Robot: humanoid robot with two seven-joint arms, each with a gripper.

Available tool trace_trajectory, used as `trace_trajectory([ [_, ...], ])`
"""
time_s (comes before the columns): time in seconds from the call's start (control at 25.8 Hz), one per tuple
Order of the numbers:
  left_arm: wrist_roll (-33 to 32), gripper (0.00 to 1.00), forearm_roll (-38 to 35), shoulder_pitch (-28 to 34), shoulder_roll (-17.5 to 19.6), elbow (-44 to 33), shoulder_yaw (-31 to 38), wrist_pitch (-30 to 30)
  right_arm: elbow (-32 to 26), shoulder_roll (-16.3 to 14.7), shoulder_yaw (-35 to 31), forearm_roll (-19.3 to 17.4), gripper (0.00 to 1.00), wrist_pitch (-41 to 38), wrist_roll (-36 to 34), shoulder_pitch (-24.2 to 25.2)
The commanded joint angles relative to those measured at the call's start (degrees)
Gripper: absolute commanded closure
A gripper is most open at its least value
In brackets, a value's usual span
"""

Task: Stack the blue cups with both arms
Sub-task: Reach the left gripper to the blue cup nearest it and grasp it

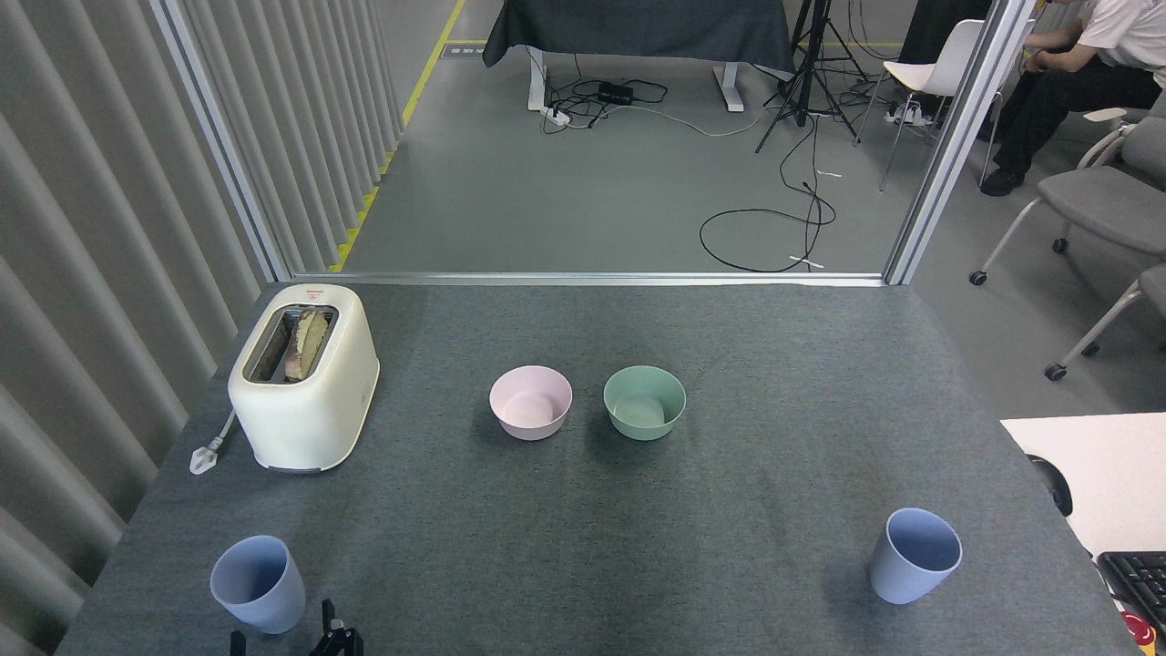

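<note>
The left gripper (290, 640) poked in at six o'clock, its grip impossible to judge, just beside the left blue cup (258, 583). The other blue cup (914, 568) stood far right on the grey felt table (583, 528).

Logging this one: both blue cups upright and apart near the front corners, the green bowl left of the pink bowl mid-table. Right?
One slip. The head view shows the pink bowl to the left of the green bowl, not the reverse. The rest holds: the blue cups stand upright and apart near the front corners.
</note>
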Motion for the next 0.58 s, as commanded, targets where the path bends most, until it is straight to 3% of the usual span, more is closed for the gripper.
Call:
trace_trajectory([
  [0.0,-0.12,0.0,0.0,-1.34,0.02,1.32,0.0,0.0,0.1,-0.03,0.0,0.01,0.0,-0.02,-0.15,0.02],
  [0.54,-0.12,0.0,0.17,-6.35,0.55,7.38,0.27,0.44,0.45,-0.03,0.62,0.18,0.0,0.07,-0.15,-0.07],
])
